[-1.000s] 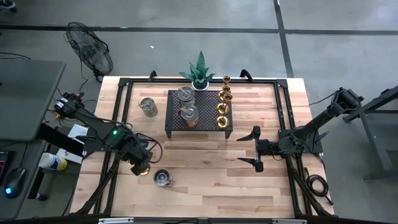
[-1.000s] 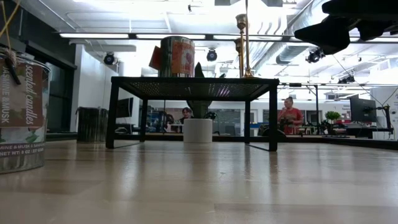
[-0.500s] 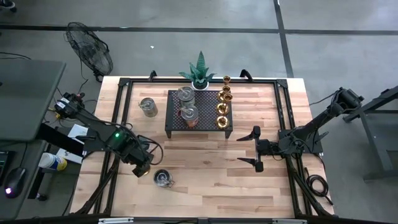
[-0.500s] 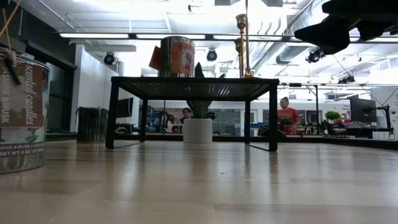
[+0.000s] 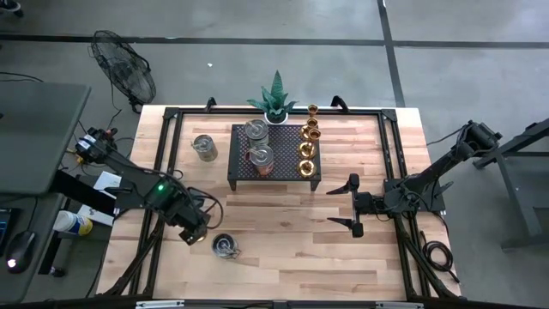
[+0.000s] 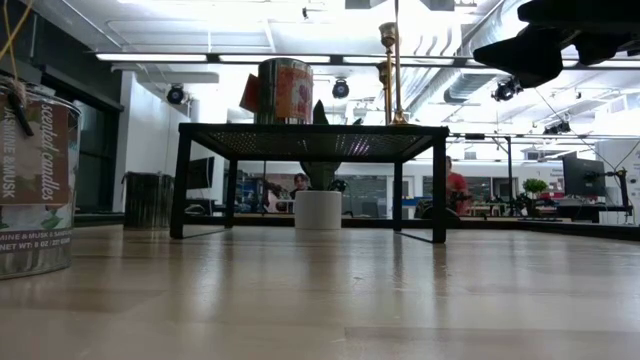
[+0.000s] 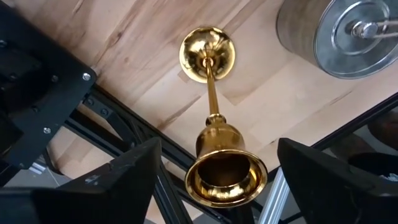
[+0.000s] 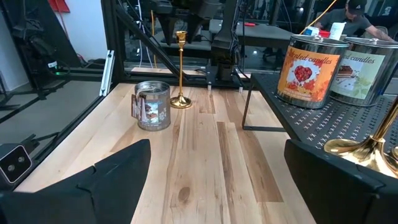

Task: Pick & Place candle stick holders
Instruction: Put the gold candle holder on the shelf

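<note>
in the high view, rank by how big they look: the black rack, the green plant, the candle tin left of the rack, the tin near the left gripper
1. black rack, clearly largest
2. green plant
3. candle tin left of the rack and tin near the left gripper: these look about alike, so no ranking between them

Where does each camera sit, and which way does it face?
High: overhead, straight down on the table; both arms show.
Low: tabletop height, facing the black rack; an arm overhead.
Left wrist: looks down on a brass holder inside the open left gripper.
Right wrist: open right gripper facing across the table.
Shared: both wrist views show that holder and tin.
</note>
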You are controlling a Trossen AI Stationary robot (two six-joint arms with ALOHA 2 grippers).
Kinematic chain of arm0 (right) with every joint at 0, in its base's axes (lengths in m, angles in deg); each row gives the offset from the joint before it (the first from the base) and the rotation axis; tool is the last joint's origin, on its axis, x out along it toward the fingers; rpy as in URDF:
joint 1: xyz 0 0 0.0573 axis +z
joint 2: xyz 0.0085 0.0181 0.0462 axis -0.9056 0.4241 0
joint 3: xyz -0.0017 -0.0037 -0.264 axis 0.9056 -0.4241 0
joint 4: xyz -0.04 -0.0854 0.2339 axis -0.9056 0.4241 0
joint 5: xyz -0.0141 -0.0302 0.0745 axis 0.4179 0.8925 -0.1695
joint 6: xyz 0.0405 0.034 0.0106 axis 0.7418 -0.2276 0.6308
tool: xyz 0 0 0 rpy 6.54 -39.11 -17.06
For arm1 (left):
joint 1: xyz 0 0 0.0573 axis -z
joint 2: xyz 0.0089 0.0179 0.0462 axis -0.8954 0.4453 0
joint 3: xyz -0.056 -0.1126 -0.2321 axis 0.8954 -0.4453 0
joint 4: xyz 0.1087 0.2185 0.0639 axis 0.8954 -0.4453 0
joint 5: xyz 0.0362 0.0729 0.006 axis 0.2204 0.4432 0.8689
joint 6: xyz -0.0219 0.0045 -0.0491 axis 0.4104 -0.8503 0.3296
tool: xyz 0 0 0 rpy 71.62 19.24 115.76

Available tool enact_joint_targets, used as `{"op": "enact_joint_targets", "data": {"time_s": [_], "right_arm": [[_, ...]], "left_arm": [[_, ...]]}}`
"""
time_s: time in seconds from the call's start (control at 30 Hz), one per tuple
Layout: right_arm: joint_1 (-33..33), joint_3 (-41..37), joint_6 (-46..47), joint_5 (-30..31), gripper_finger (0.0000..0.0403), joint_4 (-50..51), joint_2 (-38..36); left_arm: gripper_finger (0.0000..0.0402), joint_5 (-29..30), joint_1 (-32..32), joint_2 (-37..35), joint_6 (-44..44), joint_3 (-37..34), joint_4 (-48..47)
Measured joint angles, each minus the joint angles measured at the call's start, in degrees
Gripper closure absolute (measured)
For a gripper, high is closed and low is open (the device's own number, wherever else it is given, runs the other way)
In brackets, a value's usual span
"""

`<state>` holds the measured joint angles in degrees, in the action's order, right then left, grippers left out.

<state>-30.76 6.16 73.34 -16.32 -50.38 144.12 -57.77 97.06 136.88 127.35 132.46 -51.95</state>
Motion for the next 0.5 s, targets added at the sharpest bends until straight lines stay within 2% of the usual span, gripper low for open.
{"op": "enact_joint_targets", "data": {"time_s": [0.5], "right_arm": [[0.0, 0.0, 0.0, 0.0, 0.0041, 0.0, 0.0]], "left_arm": [[0.0143, 0.0, -0.1, 0.0, 0.0, 0.0, 0.0]]}}
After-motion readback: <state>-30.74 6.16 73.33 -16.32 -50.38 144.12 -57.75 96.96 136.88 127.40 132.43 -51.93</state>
